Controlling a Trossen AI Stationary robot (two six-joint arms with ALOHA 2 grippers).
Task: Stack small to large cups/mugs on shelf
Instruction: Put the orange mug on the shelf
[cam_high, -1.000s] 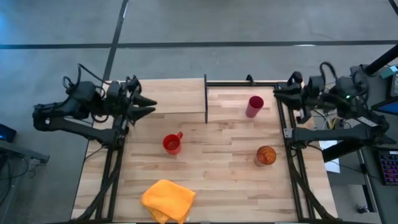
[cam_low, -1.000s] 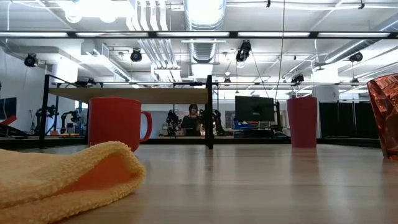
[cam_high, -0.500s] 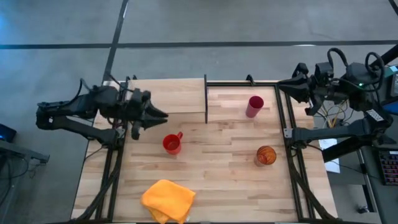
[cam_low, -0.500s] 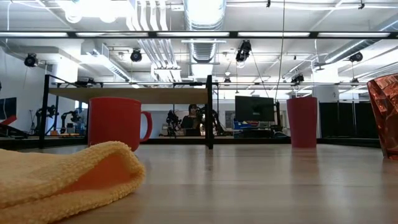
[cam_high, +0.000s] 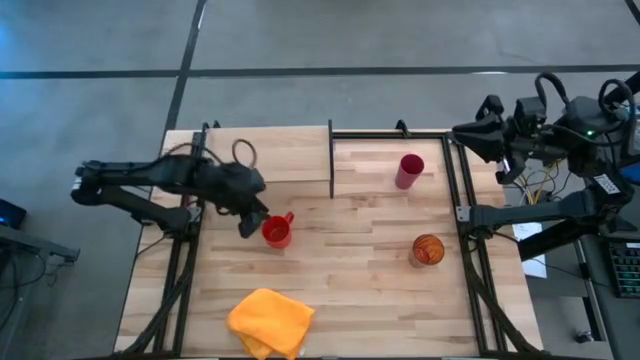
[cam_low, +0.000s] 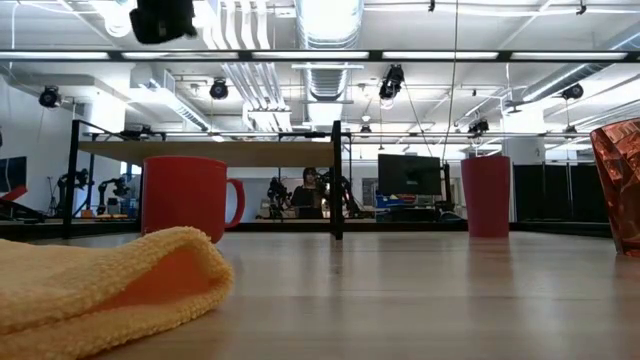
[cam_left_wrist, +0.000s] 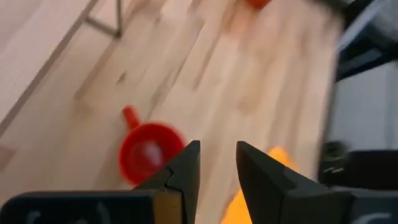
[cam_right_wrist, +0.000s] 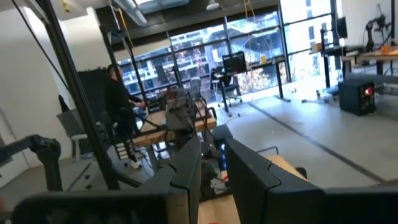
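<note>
Left gripper (cam_high: 252, 222) is now hanging high above and to the left of the red mug (cam_high: 276, 232) on the tabletop, having swung in from the left edge, so the first pick is starting; its fingers (cam_left_wrist: 184, 168) are slightly parted, gripping nothing, while the right arm is waiting off-table.

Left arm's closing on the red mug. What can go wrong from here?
Left gripper is still well above the red mug, fingers only narrowly apart: it may bump or tip the mug rather than straddle its rim. The handle points toward the shelf, away from the gripper, so a handle grasp looks unlikely.
</note>
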